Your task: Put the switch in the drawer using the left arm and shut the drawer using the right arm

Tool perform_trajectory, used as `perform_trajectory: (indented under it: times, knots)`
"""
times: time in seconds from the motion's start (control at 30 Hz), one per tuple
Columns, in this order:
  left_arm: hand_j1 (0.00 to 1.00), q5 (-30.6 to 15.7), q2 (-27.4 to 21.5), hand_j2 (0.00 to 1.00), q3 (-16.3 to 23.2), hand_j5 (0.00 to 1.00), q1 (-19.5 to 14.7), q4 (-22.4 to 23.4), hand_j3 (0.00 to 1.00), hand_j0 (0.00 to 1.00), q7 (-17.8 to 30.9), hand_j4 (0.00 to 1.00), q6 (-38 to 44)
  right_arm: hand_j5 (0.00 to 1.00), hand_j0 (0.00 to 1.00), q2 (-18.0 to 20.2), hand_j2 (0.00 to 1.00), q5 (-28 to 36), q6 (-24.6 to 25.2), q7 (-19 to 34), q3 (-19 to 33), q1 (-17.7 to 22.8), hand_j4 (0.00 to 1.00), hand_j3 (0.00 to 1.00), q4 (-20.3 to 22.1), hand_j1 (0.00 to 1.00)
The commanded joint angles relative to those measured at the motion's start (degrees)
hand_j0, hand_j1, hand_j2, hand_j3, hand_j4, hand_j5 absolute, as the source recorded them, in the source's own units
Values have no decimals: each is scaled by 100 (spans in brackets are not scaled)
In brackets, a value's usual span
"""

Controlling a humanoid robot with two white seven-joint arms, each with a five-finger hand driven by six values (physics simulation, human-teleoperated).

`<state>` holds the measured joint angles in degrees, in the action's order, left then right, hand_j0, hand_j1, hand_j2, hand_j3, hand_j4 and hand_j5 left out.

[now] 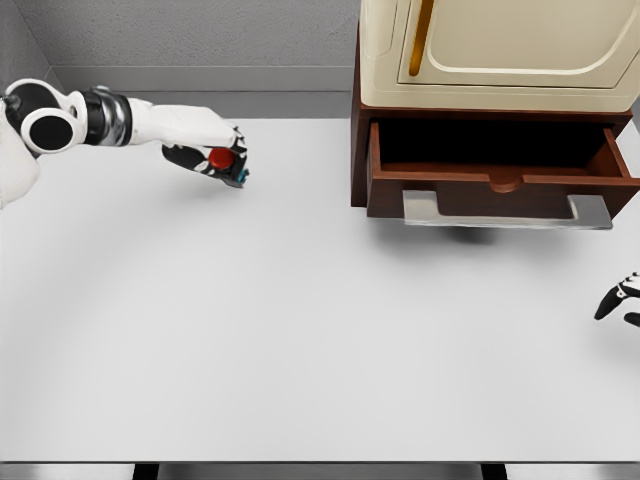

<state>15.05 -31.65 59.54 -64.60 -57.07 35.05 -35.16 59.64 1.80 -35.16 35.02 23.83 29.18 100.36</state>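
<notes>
The left robot hand (222, 155) reached in from the upper left of the white bench (300, 330), its dark fingers (185, 156) curled around the switch (226, 162), a small dark block with a red button on top and a bit of teal at its lower edge. The switch sat in that grasp near the bench's far left side, well apart from the drawer (495, 175). The brown drawer stood pulled open under a cream cabinet (500, 50), with a grey handle (505, 210) across its front. The right robot hand (620, 298) showed only at the right edge, low over the bench, fingers relaxed and holding nothing.
</notes>
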Motion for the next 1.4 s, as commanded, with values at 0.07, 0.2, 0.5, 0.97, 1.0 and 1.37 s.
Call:
perform_trajectory:
  times: [0.07, 0.2, 0.5, 0.97, 1.0, 1.37]
  knots:
    - [35, -336, -122, 35, -13, 35, -79, -902, 35, 35, -5, 35, 16, 54, 54, 13, 54, 40, 16, -2, -2, -26, 54, 54, 10, 54]
    - [35, -732, -166, 35, -13, 35, -158, -1139, 35, 35, -5, 35, 16, 55, 55, 13, 55, 40, 16, -2, -133, -132, 55, 55, 10, 55]
    - [34, -1479, 326, 34, -13, 34, -325, -1104, 34, 34, -5, 34, 16, 56, 56, 22, 56, 40, 16, -2, -318, -299, 56, 56, 10, 56]
    - [34, -1971, 2154, 34, -13, 34, -888, -516, 34, 34, -5, 34, 16, 56, 56, 22, 56, 40, 16, -2, -371, -343, 56, 56, 19, 56]
    - [34, -1980, 2251, 34, -22, 34, -888, -419, 34, 34, -5, 34, 16, 56, 56, 22, 56, 49, 16, -2, -371, -352, 56, 56, 19, 56]
    - [38, -1927, 2726, 38, -66, 38, -888, 504, 38, 38, -5, 38, 16, 56, 56, 22, 56, 49, 16, -2, -371, -360, 56, 56, 19, 56]
